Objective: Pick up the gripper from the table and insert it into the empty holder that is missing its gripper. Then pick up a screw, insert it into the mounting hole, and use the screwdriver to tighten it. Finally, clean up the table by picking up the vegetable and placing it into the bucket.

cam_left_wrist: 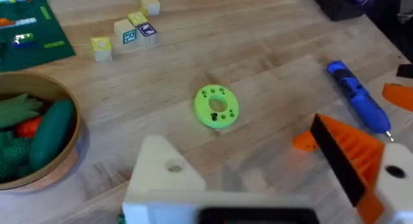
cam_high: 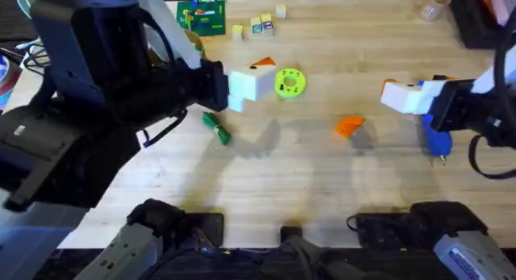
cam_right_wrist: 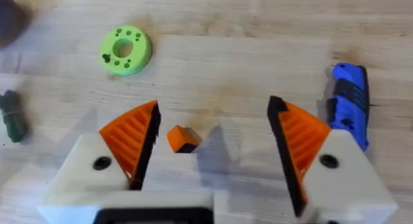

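One gripper (cam_right_wrist: 183, 139), one screwdriver (cam_right_wrist: 349, 102) (right end effector (cam_right_wrist: 213, 143) apart, left's (cam_high: 251, 82) state unclear).

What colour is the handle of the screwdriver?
Bright blue; the screwdriver shows best in the left wrist view.

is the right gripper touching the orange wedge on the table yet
Apart. The right wrist view shows the orange wedge on the table between the right gripper's open fingers, touching neither.

We see a robotics lab: a butcher-block bench (cam_high: 322, 175) with two arm bases at its near edge, cables (cam_high: 24, 54) beside it, and lettered toy blocks (cam_high: 262, 23) near its far edge.
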Motion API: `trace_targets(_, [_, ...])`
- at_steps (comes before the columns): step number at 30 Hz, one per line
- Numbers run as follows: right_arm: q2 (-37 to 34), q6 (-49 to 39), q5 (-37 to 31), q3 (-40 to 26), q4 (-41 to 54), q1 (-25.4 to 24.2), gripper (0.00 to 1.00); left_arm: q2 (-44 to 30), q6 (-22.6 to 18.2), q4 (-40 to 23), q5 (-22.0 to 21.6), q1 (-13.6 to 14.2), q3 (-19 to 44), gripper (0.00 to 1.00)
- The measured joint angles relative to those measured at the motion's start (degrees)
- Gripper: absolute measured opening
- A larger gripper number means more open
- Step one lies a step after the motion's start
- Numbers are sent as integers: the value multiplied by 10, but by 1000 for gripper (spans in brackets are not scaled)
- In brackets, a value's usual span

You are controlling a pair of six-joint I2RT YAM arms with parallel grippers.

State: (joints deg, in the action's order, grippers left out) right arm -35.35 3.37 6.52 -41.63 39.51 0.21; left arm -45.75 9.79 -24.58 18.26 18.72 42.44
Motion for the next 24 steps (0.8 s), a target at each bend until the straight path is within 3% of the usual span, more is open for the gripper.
trace_targets(7, [0,0,0,0,0,0,991,2,-7,8,0,0,0,996])
trace_targets(17, [0,0,0,0,0,0,991,2,20,-20,0,0,0,995])
trace_targets(24, [0,0,0,0,0,0,991,2,-76,-18,1,0,0,994])
